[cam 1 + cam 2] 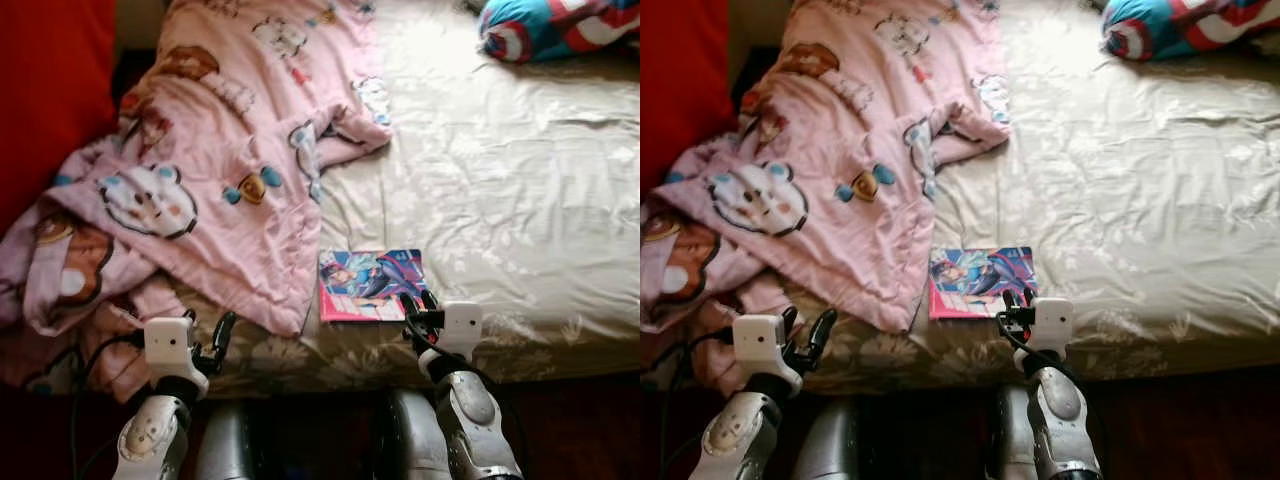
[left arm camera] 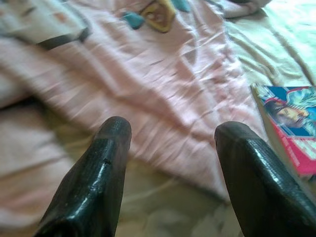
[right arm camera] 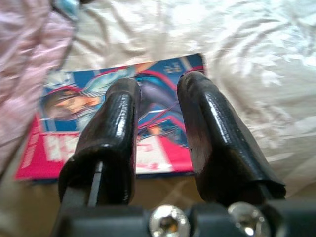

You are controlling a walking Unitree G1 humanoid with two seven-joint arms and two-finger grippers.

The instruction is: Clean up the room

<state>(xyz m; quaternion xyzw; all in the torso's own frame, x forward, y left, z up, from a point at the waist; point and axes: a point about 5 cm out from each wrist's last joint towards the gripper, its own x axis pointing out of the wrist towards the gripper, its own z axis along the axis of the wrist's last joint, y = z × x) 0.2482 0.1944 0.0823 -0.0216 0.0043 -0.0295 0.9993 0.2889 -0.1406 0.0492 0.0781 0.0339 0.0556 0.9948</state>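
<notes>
**Pink blanket and a comic book on the bed, both grippers at its near edge**

Pink fabric printed with cartoon animals makes up the blanket [image 1: 220, 170], which lies rumpled over the robot's left half of the bed [image 1: 520, 200] and spills off the near edge toward the floor. The rest of the bed is covered by a pale, shiny sheet with a faint leaf pattern, creased but mostly flat. A comic book [image 1: 371, 284] with a pink, blue and purple cover lies flat on that sheet close to the near edge, its left side just beside the blanket's hem; whether the two touch cannot be made out. At the far right corner of the bed rests a blue, red and white pillow [image 1: 555, 25] with a star-and-ring shield design. A red surface [image 1: 50, 90] stands along the left, beyond the blanket.

The right gripper [image 1: 418, 304] is held over the near right corner of the comic book, its two black fingers [image 3: 210, 133] a little apart with the cover visible through the narrow gap between them; they pinch nothing, and it is unclear whether the tips touch the cover. The left gripper [image 1: 212, 340] is raised at the bed's near edge, just in front of the hanging blanket, with its fingers [image 2: 101, 173] spread wide and nothing between them. In the left wrist view the blanket's pink folds lie ahead of the fingertips, and the comic book's edge shows off to one side.
</notes>
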